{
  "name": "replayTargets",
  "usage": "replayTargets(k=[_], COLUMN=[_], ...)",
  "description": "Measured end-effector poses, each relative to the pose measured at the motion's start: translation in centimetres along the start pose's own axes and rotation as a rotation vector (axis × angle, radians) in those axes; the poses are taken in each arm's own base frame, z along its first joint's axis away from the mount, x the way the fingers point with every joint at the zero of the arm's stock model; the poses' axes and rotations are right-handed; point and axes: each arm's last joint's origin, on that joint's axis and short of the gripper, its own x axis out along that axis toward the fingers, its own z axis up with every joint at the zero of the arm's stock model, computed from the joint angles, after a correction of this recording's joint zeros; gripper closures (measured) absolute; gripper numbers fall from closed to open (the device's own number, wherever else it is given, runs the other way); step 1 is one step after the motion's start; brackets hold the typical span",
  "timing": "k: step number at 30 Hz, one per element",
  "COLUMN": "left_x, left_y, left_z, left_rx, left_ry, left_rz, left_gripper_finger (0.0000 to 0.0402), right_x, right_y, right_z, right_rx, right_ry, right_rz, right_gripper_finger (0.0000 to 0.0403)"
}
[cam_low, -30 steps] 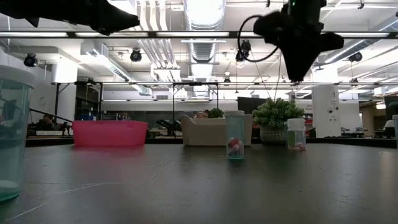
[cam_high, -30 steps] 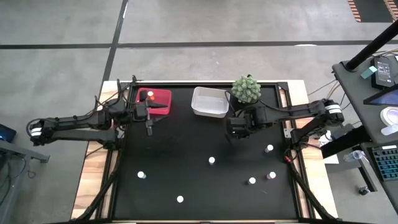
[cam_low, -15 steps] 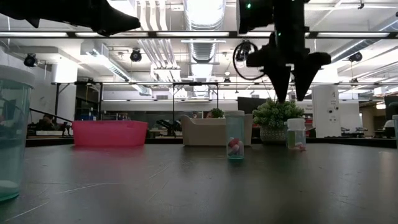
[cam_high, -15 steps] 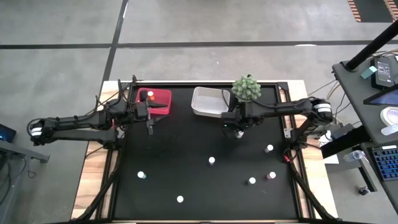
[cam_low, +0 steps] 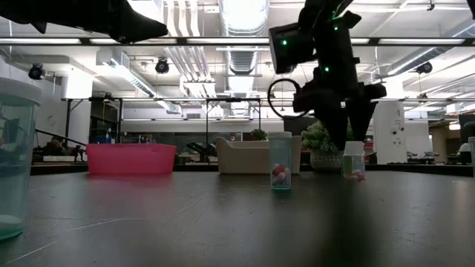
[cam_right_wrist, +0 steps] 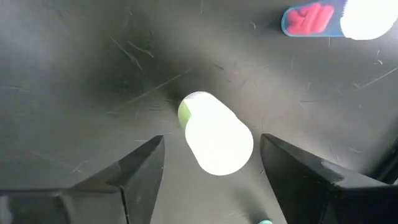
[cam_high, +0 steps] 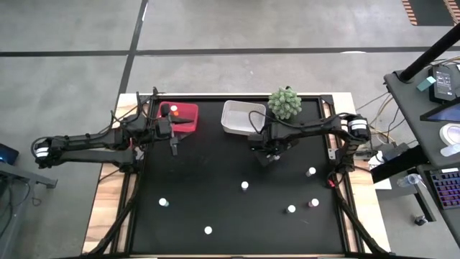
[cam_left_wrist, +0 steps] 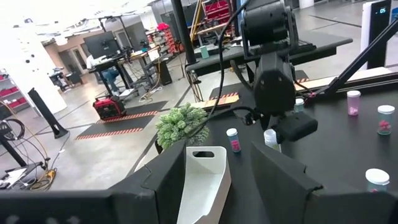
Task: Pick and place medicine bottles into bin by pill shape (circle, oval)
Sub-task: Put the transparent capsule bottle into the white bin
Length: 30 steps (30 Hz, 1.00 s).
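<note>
Several small white-capped medicine bottles [cam_high: 244, 185] stand scattered on the black table. One green-tinted bottle [cam_right_wrist: 214, 140] stands upright directly under my right gripper [cam_high: 267, 156]. That gripper points down, open, with a finger [cam_right_wrist: 140, 171] on either side of the cap and above it, touching nothing. In the low view the same bottle [cam_low: 353, 160] shows below my right gripper [cam_low: 347, 133]. My left gripper [cam_high: 172, 148] hovers level beside the red bin [cam_high: 183, 117], open with nothing in it. The white bin [cam_high: 241, 119] stands at the far middle.
A green spiky plant [cam_high: 285, 103] stands at the far edge, right of the white bin. A bottle with red pills [cam_right_wrist: 323, 18] stands close to the green-tinted one. More bottles [cam_high: 311, 171] dot the near and right parts of the table.
My right gripper has come down over the green-tinted bottle, drifting a little toward the table's left, and its fingers have opened from shut. The bottles have not moved.
</note>
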Motion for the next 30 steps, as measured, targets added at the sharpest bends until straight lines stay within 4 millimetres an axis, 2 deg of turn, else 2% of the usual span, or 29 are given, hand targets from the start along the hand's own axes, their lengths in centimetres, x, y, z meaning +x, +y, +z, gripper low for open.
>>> replayTargets(k=[9, 18, 30], left_x=[0.1, 0.1, 0.7], left_y=[0.0, 0.0, -0.1], left_z=[-0.1, 0.0, -0.2], left_rx=[0.004, 0.004, 0.006], left_ry=[0.004, 0.003, 0.012], left_rz=[0.000, 0.002, -0.001], left_gripper_finger=[0.0237, 0.0237, 0.0237], right_x=[0.3, 1.8, 0.7], right_y=[-0.4, -0.5, -0.8], right_z=[0.2, 0.0, -0.2], right_rx=[-0.008, -0.003, 0.001], right_ry=[0.003, 0.004, -0.005], right_rz=[0.004, 0.011, 0.069], right_gripper_finger=[0.0173, 0.0204, 0.0272])
